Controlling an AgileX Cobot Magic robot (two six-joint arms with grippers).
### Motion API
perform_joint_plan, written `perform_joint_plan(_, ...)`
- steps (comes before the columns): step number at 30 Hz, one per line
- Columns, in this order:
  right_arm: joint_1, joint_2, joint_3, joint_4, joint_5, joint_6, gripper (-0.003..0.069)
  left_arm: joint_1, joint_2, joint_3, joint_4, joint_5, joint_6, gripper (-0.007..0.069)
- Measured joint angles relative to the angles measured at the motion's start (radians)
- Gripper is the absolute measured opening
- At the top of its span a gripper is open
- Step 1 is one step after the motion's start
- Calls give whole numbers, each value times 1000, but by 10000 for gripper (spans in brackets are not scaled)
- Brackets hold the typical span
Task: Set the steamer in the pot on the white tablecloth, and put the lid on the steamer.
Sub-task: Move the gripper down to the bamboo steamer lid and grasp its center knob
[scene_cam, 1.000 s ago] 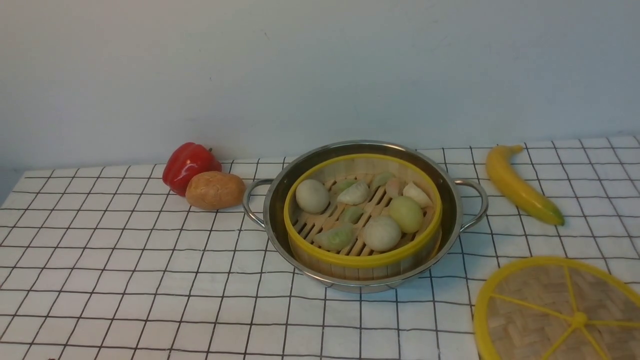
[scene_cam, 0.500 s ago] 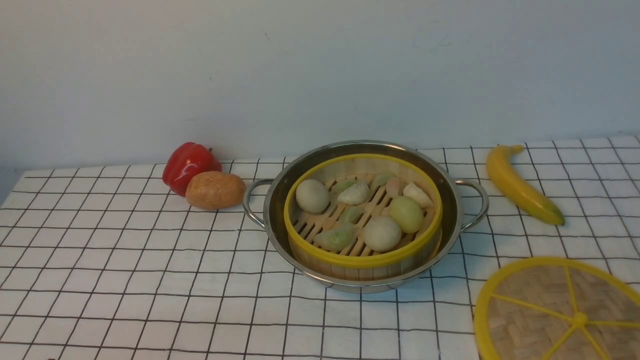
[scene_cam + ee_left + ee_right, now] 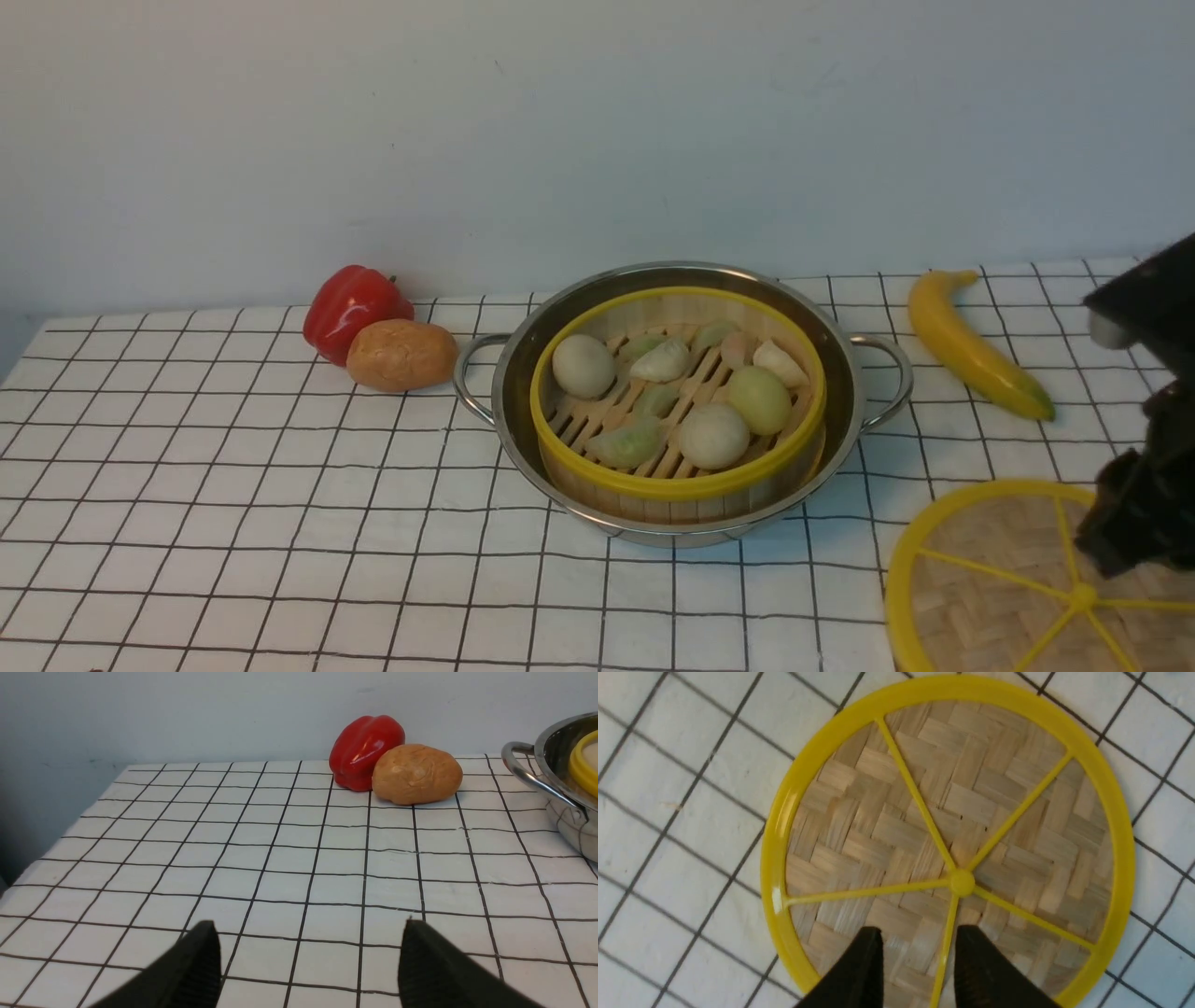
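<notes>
The steamer (image 3: 677, 487), a yellow-rimmed bamboo basket of toy dumplings and buns, sits inside the shiny pot (image 3: 845, 411) on the white tablecloth (image 3: 233, 523). The lid (image 3: 990, 579), a flat woven disc with yellow spokes, lies on the cloth at the near right, cut off by the frame. My right gripper (image 3: 1116, 558) hangs over the lid's right half. In the right wrist view it (image 3: 919, 931) is open just short of the centre knob of the lid (image 3: 887, 826), one spoke running between its jaws. My left gripper (image 3: 308, 924) stands open over bare cloth, left of the pot (image 3: 556, 751).
A red pepper (image 3: 353, 308) and a brown potato (image 3: 401, 355) lie together left of the pot. A banana (image 3: 971, 345) lies at the back right, beyond the lid. A plain wall closes off the table's far edge.
My right arm has come into the front view from the right and now hangs over the lid. The steamer, pot and lid have not moved.
</notes>
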Motion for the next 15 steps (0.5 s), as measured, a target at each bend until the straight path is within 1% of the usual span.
perform_joint_plan(3, -1, 97, -15, -12, -37, 43, 242, 0, 0, 0, 0, 0, 0, 474)
perform_joint_plan(8, -1, 219, -16, -22, -39, 92, 242, 0, 0, 0, 0, 0, 0, 474)
perform_joint_plan(12, -1, 254, -16, -44, -50, 107, 242, 0, 0, 0, 0, 0, 0, 474)
perform_joint_plan(15, -9, 264, -16, -93, -48, 148, 242, 0, 0, 0, 0, 0, 0, 474)
